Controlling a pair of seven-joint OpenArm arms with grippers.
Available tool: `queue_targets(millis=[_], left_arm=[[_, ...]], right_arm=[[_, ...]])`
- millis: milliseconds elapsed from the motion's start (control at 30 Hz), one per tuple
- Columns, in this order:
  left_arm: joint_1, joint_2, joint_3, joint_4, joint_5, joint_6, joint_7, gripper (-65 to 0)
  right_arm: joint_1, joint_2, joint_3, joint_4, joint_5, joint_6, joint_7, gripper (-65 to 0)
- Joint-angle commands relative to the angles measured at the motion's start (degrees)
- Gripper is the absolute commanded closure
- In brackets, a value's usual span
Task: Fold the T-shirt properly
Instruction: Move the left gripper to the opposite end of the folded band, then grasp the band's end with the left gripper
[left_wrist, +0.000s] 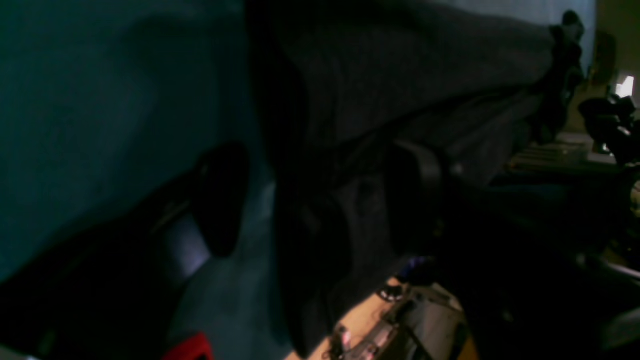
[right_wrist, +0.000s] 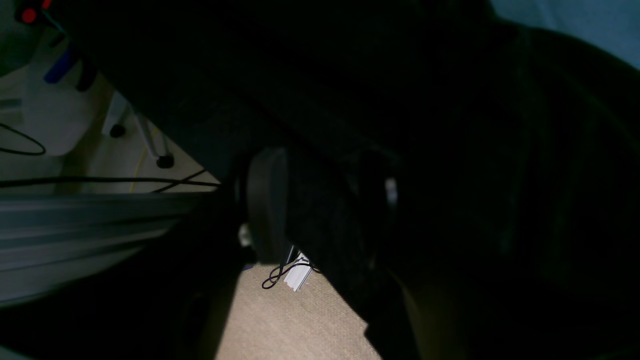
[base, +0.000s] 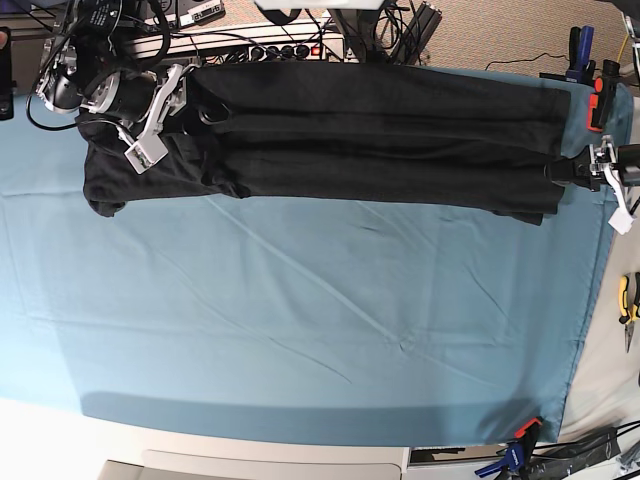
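Seen from the left wrist camera, the large dark charcoal-black short-sleeved knit T-shirt (left_wrist: 400, 75) stretches away in long folds over the teal-blue cloth sheet (left_wrist: 100, 100); the left tool (left_wrist: 320, 195) stands with its two dark fingers spread wide, one finger (left_wrist: 222, 197) over the sheet and the other against the shirt's edge fabric, with garment cloth lying between them, though the blur hides whether they press on it. From the right wrist camera the picture is almost black: the shirt fills most of it, and the right tool (right_wrist: 325, 205) has dark cloth sitting between its fingers, but it stands part open, with beige floor and black cables below. In the base view, the shirt lies as a long folded band along the far edge of the sheet-covered surface (base: 300, 440), the right tool (base: 160, 105) at its bunched end on the picture's left and the left tool (base: 570, 170) at the opposite end.
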Motion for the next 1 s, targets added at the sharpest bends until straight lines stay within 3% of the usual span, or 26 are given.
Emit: queue_targets(millis=[0,967], left_arm=[[-0.09,-1.18,-0.04,0.22,3.34,0.68,1.24,-43.8],[3.06,-0.96,0.0,2.45,1.21,0.59,1.24,-43.8]], right_arm=[[0.26,0.66,0.39,0.85,1.22,0.06,0.99,-24.5],[0.26,0.66,0.39,0.85,1.42,0.06,0.99,-24.5]])
